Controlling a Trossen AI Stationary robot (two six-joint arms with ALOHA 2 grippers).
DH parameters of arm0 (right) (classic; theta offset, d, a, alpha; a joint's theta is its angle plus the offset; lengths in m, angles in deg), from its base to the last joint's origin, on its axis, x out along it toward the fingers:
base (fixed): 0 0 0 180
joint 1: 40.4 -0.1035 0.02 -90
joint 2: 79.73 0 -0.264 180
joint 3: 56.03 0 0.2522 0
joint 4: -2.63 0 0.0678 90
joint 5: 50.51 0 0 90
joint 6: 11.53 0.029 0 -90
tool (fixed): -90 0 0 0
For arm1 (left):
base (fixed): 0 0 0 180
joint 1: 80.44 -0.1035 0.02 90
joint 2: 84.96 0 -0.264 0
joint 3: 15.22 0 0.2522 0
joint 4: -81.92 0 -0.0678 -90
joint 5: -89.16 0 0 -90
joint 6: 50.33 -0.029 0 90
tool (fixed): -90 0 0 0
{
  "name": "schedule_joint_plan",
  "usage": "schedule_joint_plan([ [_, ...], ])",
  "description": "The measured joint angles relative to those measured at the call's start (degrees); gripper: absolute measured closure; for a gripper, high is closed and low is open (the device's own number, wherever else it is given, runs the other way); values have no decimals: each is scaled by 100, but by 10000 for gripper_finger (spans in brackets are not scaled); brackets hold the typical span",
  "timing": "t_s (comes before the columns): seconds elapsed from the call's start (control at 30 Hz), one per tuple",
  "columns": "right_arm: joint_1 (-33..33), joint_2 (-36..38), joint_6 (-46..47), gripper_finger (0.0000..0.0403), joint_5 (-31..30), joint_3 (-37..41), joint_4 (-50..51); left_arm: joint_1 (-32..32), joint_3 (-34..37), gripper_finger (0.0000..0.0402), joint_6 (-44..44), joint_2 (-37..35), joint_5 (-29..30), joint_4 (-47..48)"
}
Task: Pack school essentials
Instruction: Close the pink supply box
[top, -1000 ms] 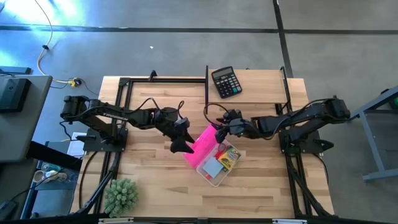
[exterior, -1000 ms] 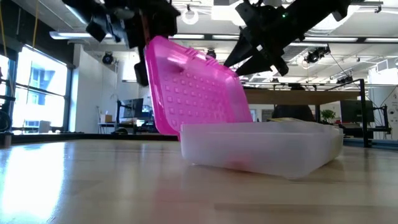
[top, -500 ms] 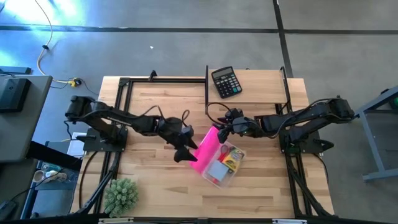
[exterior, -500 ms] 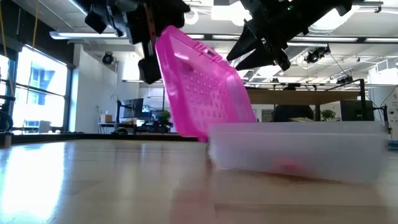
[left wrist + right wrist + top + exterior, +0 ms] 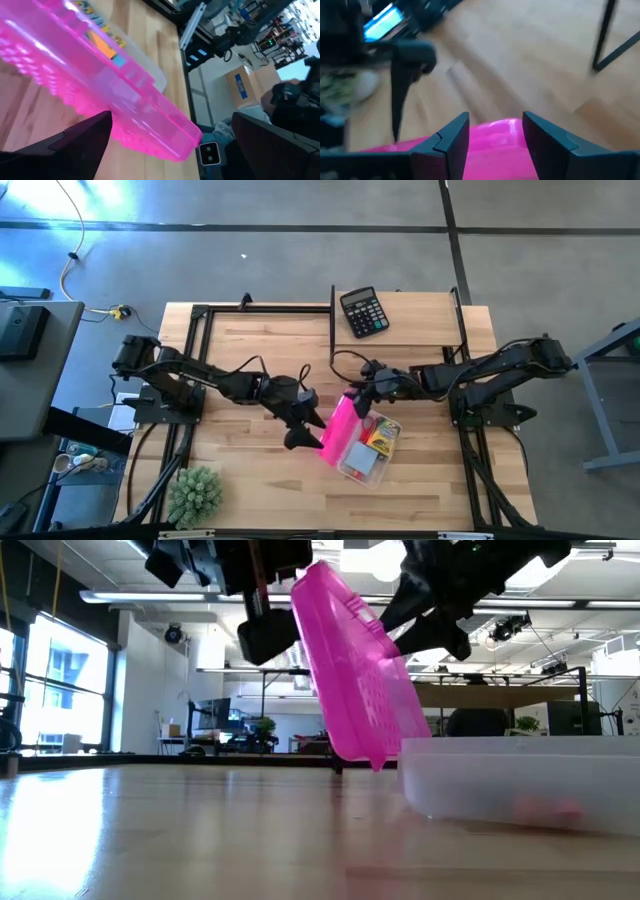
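A clear plastic case lies on the table's middle. Inside it show a yellow-green crayon box and a light-blue notepad. Its pink lid stands almost upright on its hinge, along the case's left side. My left gripper is open at the lid's outer face. My right gripper is at the lid's far end, holding its edge. In the low view the lid leans away from the case. My left gripper, wide open, has the lid's end between its fingers, coming from the table's left and slanting down. Whether both fingers touch it, I cannot tell. My right gripper pinches the lid's free edge between its two fingers, near the lid's far end. It comes from the table's right, slanting down. The lid stands steeply tilted on its hinge.
A black calculator lies at the table's far edge. A small green plant stands at the near left corner. Black frame bars run along the far part of the table.
My left gripper has gone toward the table's near edge against the lid's outer face. The lid has swung up from lying open and slanted to almost upright. The case has slid toward the table's right edge. My right gripper has stayed at the lid's far end and tipped with it.
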Motion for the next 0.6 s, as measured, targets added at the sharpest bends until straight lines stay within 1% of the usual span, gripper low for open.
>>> schedule_joint_plan([
  [0.1, -83, 188, 311, 231, 519, -4, 426, 53, -57, 2, -106, 0, -2, -1],
  [0.23, -490, 504, 863, 238, 673, -4, 1418, 76, -61, 2, -139, 0, -2, 4],
  [0.33, -829, 741, 1205, 244, 453, 2, 1800, 76, -61, 2, -141, 0, 0, 4],
  [0.47, -979, 845, 1233, 249, -22, 0, 1790, 73, -61, 2, -141, 0, 22, -5],
  [0.53, -978, 845, 1235, 249, -42, 0, 1787, 73, -61, 2, -141, 0, 22, -14],
  [0.6, -1007, 845, 1272, 249, 120, 0, 1785, 73, -61, 2, -156, 0, 39, -12],
])
